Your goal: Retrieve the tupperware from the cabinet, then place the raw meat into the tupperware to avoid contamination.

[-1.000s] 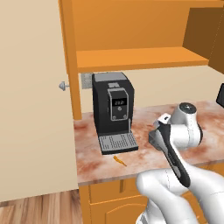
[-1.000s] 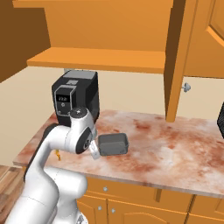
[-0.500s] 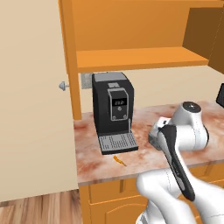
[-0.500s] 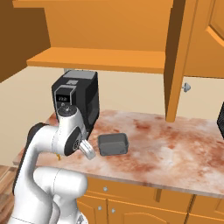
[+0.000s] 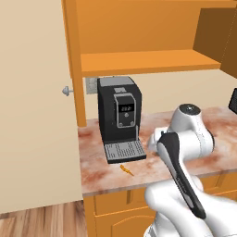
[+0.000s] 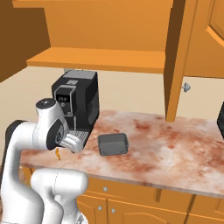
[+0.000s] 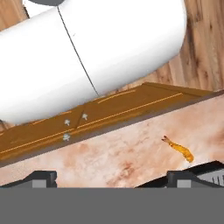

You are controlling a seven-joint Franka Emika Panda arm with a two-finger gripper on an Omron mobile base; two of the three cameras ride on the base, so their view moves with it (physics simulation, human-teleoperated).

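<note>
Pincer: I see its two dark fingertips (image 7: 43,177) low in my hand view, set far apart, so the pincer (image 7: 111,179) is spread wide with bare marbled desk (image 7: 131,144) between them. It holds nothing and touches nothing that I can see.
Pincer from the base: in my right base view the white hand (image 6: 72,142) hangs near the front of the coffee machine (image 6: 78,103), above the desk; the fingers themselves I cannot make out there.
Raw meat: the thin orange sliver (image 7: 178,148) lies flat on the desk, just ahead of the pincer and toward its right finger, apart from both tips. In my left base view it (image 5: 126,170) sits just in front of the machine's drip tray (image 5: 122,151), near the desk's front edge.
Tupperware: the dark grey container (image 6: 113,144) stands open on the desk, off to the side of the pincer, beyond the coffee machine's corner, not touching the hand.
Cabinet: the orange wall cabinet (image 5: 143,62) is above the pincer, its doors swung open (image 6: 177,61), its inner shelf in plain sight.
</note>
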